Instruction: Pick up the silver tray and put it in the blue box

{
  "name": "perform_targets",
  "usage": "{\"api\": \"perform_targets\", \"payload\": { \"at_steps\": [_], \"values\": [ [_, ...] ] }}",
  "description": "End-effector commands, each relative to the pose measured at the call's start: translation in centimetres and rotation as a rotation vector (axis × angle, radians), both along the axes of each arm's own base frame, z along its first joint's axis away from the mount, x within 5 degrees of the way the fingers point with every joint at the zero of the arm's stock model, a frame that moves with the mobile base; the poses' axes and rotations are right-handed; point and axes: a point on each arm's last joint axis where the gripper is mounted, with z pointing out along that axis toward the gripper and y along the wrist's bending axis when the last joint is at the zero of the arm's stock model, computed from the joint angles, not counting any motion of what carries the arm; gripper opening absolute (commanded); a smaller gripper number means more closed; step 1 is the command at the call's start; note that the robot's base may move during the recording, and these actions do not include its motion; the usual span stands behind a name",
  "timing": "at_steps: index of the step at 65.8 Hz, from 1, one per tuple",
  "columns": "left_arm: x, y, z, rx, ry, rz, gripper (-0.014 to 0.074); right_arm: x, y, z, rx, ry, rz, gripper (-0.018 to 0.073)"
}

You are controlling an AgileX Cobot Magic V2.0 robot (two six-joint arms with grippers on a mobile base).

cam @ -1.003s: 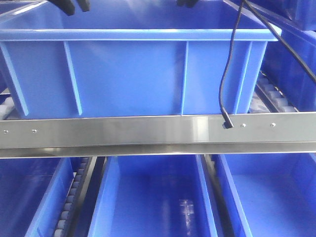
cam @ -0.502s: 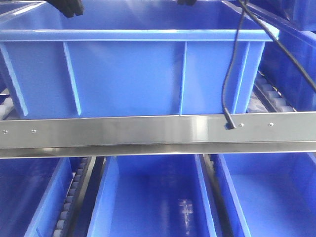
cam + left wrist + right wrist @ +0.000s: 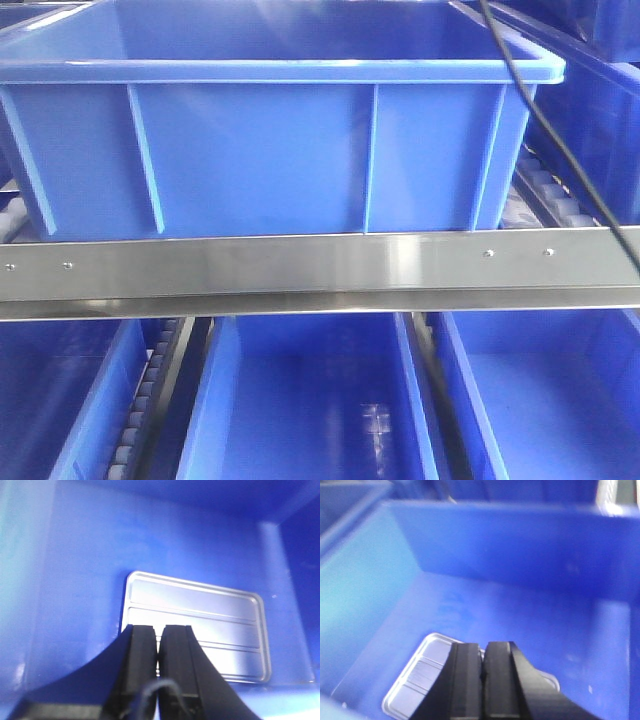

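Note:
The silver tray (image 3: 200,620) lies flat on the floor of the blue box (image 3: 75,580), its two long ridges showing. In the left wrist view my left gripper (image 3: 158,630) hangs above the tray's near edge, shut with nothing between its fingers. The right wrist view shows the same silver tray (image 3: 417,675) on the floor of the blue box (image 3: 485,545), partly hidden behind my right gripper (image 3: 483,647), which is shut and empty above it. From the front I see only the blue box (image 3: 260,150) from outside; the tray and both grippers are out of sight there.
A steel shelf rail (image 3: 300,265) runs across below the box. More blue crates (image 3: 310,400) sit on the lower level and at the right (image 3: 600,120). A black cable (image 3: 560,150) hangs across the box's right corner. Roller tracks (image 3: 560,200) flank the box.
In the front view the dark gripper tips at the top edge have risen out of frame. The black cable has swung right, now crossing the rail at the right edge.

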Motion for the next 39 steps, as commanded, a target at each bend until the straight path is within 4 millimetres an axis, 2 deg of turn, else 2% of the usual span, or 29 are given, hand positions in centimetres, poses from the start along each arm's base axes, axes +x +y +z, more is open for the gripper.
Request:
{"api": "perform_targets", "payload": {
  "at_steps": [1,5,10,23,31,39],
  "values": [
    [-2.9,0.9,2.2,-0.063,-0.222,-0.008,0.0004,-3.0,-0.5,2.8,0.017,-0.27,0.108,0.0052],
    [-5.3,1.3,1.9,-0.031,-0.331,-0.04,0.0004,-4.7,-0.7,1.9,-0.018,-0.327,0.166,0.0052],
    [-7.8,1.9,0.4,-0.003,-0.401,-0.075,0.0004,-6.4,-1.2,1.2,-0.031,-0.362,0.207,0.0052],
    [-14.5,4.4,-3.5,-0.015,-0.442,-0.085,0.0004,-11.0,-3.3,0.2,-0.026,-0.368,0.208,0.0052],
    [-17.6,5.6,-4.9,-0.031,-0.489,-0.082,0.0004,-13.7,-4.6,-0.4,-0.019,-0.388,0.206,0.0052],
    [-20.0,6.6,-5.3,-0.056,-0.56,-0.076,0.0001,-16.4,-5.9,-0.9,-0.007,-0.42,0.201,0.0052]
  ]
}}
